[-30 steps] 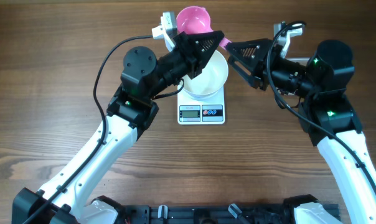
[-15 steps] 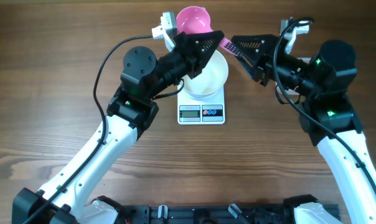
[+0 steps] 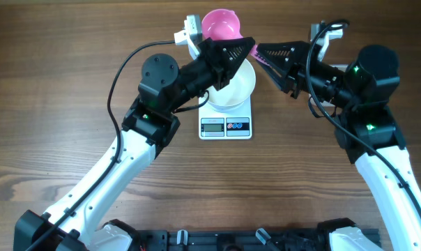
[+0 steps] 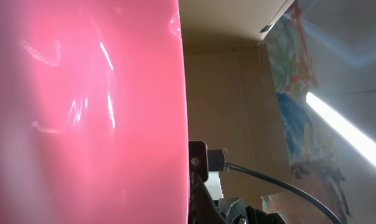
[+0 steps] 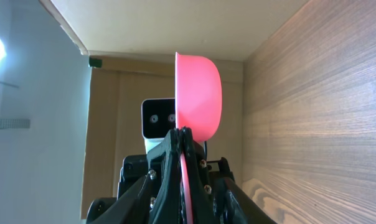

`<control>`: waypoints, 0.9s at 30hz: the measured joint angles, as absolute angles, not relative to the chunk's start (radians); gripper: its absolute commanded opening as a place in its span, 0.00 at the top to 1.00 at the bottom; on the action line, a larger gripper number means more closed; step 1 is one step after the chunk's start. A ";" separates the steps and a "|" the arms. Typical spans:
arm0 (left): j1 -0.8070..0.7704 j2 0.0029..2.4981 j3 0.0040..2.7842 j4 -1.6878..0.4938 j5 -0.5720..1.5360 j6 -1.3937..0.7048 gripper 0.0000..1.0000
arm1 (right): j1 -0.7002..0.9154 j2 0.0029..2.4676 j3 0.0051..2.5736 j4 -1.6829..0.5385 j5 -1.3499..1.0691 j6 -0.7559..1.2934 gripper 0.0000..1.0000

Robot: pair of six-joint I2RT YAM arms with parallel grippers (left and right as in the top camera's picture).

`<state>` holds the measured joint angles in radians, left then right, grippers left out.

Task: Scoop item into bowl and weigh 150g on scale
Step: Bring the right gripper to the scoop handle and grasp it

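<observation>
A pink scoop (image 3: 219, 24) hangs over the table, its cup showing no beans. My left gripper (image 3: 249, 43) is shut on the scoop's handle (image 3: 256, 56). My right gripper (image 3: 261, 51) meets it from the right, closing on the same handle. In the right wrist view the scoop (image 5: 200, 93) stands edge-on, its handle between my fingers (image 5: 183, 134). Pink plastic (image 4: 82, 112) fills the left wrist view. The white bowl (image 3: 240, 87) sits on the white scale (image 3: 226, 126), partly hidden under the left arm. The item is out of view.
Both arms cross above the bowl and scale. The left wrist's white camera (image 3: 189, 29) sticks out beside the scoop. A black cable (image 3: 116, 90) loops off the left arm. Bare wooden table (image 3: 57, 104) lies on both sides. A black rail (image 3: 231, 240) runs along the front edge.
My right gripper closed partway on the scoop's handle. The left gripper and scoop shifted slightly right.
</observation>
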<state>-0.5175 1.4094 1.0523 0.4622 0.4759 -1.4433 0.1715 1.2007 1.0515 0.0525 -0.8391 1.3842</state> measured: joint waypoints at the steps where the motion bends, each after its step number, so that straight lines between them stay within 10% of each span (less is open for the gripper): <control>1: -0.517 1.409 1.052 0.462 0.476 -1.443 0.96 | 0.171 1.201 1.052 0.052 -0.842 1.385 0.69; 27: -0.517 1.409 1.052 0.462 0.476 -1.446 0.96 | 0.171 1.201 1.052 0.043 -0.846 1.383 0.85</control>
<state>-0.5175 1.4094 1.0523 0.4622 0.4755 -1.4460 0.1715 1.2007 1.0515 0.0425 -0.8455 1.3827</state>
